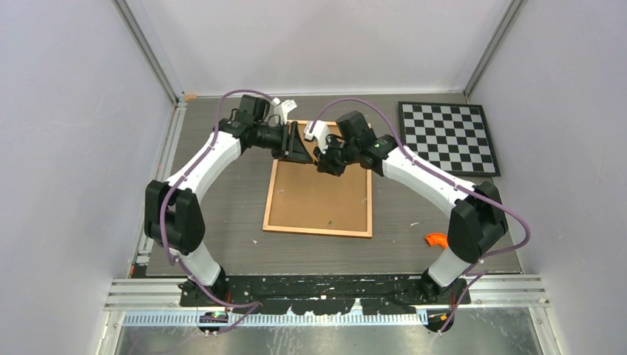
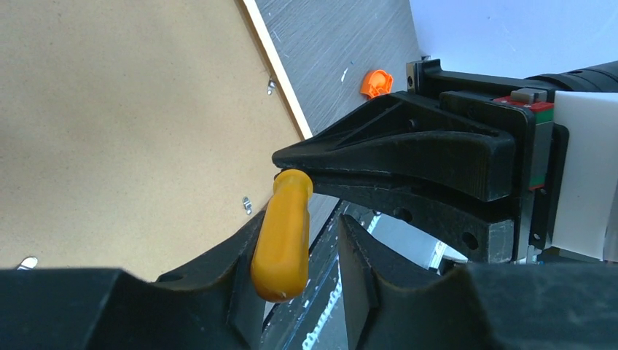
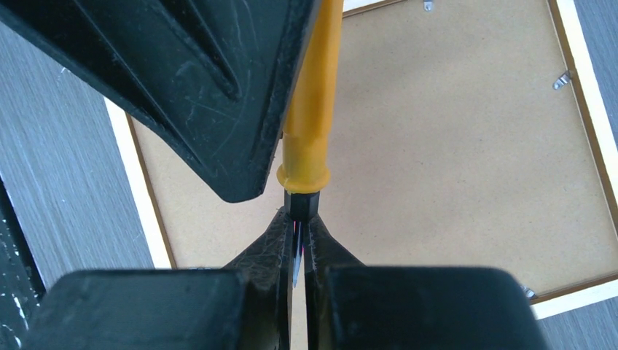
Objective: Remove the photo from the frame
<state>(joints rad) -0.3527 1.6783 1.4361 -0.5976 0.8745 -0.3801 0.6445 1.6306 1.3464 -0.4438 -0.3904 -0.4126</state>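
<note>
Brown fibreboard is facing up on the frame (image 1: 318,200), which is lying flat, back side up, in the middle of the dark table (image 1: 222,214), its narrow orange-brown border showing all round. The photo is not showing from this side. Small metal clips (image 3: 561,79) are sitting along the edges of the backing. Both arms are reaching over the frame's far end, and their grippers are meeting there around a yellow-handled tool (image 3: 310,109). The right gripper (image 3: 299,219) is pinching the tool's dark neck just below the yellow handle, its fingers (image 3: 266,248) standing almost together. The left gripper (image 2: 299,233) is straddling the handle with its jaws narrowly apart: the handle is leaning against one finger (image 2: 237,270), and a gap is showing before the other. A black-and-white checkerboard (image 1: 449,137) is lying at the far right of the table, well apart from the frame, and a small orange piece (image 1: 436,239) is sitting near the right arm's base.
</note>
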